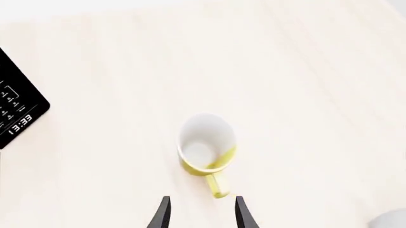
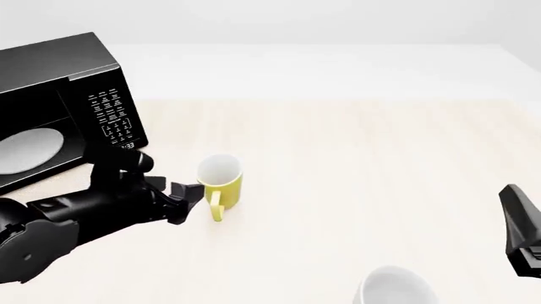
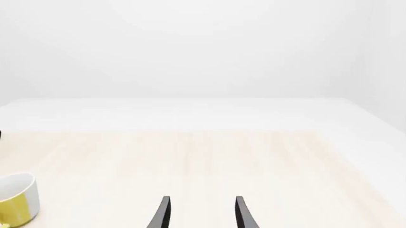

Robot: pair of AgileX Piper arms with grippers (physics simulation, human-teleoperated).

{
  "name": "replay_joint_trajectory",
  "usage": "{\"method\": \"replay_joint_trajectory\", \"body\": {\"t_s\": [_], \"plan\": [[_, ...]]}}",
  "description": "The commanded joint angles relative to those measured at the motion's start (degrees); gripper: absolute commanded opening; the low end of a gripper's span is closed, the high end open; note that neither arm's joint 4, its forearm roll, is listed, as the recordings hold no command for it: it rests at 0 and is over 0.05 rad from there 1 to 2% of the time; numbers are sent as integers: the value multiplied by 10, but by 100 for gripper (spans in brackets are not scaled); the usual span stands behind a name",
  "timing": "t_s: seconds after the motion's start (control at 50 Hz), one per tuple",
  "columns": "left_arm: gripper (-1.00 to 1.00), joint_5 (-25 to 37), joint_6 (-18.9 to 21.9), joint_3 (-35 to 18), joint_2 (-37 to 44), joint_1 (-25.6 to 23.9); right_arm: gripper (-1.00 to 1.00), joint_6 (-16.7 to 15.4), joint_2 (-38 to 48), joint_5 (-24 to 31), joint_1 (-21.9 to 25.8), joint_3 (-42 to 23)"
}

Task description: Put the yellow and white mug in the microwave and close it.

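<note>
The yellow and white mug (image 2: 220,183) stands upright on the worktop (image 2: 355,164), near the microwave (image 2: 59,101); your left pincer (image 2: 187,198) gapes beside its handle, gripping nothing, and your right pincer (image 3: 201,213) gapes too.

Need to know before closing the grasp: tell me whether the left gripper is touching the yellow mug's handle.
Apart. The left wrist view shows the left gripper open, with bare table between its fingertips and the yellow mug handle.

The table (image 2: 355,158), pale wood-grained, carries the microwave (image 2: 59,95) at far left, the yellow and white mug (image 2: 222,183) upright just beside it, and a white mug (image 2: 396,288) at the near edge.
</note>
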Motion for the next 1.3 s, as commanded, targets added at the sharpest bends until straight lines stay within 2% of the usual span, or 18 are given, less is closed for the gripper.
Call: {"method": "replay_joint_trajectory", "body": {"t_s": [0.02, 0.58, 1.1, 1.12, 1.3], "plan": [[100, -9, -47, -15, 43, -24, 100, 0, -1, 0, 0, 0], [100, -79, -117, -33, 193, -50, 100, 0, -1, 0, 0, 0], [100, -125, -173, -44, 281, -77, 100, 0, -1, 0, 0, 0], [-100, -126, -178, -43, 280, -80, 100, 0, -1, 0, 0, 0], [-100, -122, -164, -34, 258, -69, 100, 0, -1, 0, 0, 0]]}}
